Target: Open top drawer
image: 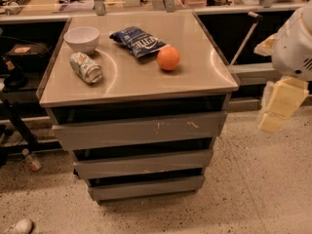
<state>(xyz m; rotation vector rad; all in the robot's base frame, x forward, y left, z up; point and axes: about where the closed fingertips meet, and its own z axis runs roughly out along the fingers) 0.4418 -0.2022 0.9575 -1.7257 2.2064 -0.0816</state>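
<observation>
Your gripper (277,105) hung at the right edge of the scene, well apart from the top drawer (139,129); it was open. That drawer sat just under the tabletop (195,74), its scratched front facing near.

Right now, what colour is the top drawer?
Top drawer: grey, camera view; gripper hangs to its right.

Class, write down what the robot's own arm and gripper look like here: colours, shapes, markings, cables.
The arm ends in a rounded white casing with dark vent slits. Below it is the gripper, pale cream-yellow and blocky, in squared-off slabs. No cables or markings show. It sits at the right edge, apart from the wide grey metal top drawer.
</observation>
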